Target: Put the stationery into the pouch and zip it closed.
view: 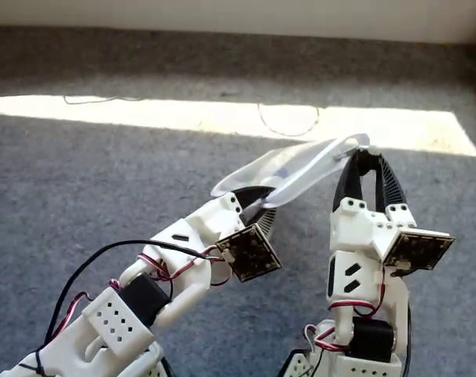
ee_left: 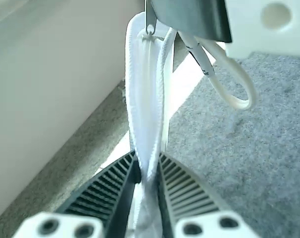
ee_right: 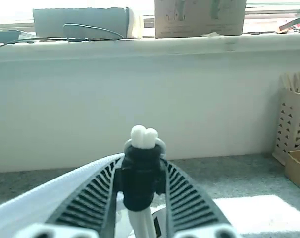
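A translucent white pouch hangs stretched between both arms above the grey carpet. My left gripper sits under its near end and is shut on the pouch's white zipper edge, pinched between the black ribbed fingers. My right gripper is shut at the far end on the zipper pull, a white cord with a dark toggle. The cord loop dangles beside the right arm's gripper in the left wrist view. The pouch trails off beside the right fingers. What it holds cannot be made out.
A sunlit strip crosses the carpet with a thin cable lying on it. A white wall stands behind. A lattice basket of sticks and a cardboard box stand at one side.
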### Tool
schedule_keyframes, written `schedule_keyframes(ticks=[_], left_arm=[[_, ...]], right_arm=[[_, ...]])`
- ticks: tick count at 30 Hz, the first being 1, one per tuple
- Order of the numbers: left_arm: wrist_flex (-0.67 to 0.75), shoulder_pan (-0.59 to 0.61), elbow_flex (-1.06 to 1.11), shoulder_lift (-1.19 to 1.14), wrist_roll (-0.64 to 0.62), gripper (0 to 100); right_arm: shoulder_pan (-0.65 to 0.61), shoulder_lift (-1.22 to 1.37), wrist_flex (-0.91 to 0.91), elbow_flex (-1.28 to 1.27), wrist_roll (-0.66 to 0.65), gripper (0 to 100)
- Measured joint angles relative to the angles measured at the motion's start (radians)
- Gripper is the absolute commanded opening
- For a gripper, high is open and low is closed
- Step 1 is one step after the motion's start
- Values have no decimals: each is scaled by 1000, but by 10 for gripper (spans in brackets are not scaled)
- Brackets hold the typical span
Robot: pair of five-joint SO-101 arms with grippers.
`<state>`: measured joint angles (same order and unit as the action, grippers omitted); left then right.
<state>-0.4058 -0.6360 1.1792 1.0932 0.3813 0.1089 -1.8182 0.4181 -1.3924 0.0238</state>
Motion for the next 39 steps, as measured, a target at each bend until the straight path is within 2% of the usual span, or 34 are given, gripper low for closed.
schedule_keyframes(ticks=[6, 19, 35, 39], left_arm=[[-15, 14, 2, 35, -2, 5], [-92, 40, 3, 158, -3, 5], [-92, 92, 3, 160, -6, 5], [-92, 106, 2, 160, -9, 5]], right_arm=[[54, -2, -61, -38, 0, 5], [161, -2, -64, -38, 0, 5], [164, -2, -64, -38, -2, 12], [164, -2, -64, -38, -2, 95]])
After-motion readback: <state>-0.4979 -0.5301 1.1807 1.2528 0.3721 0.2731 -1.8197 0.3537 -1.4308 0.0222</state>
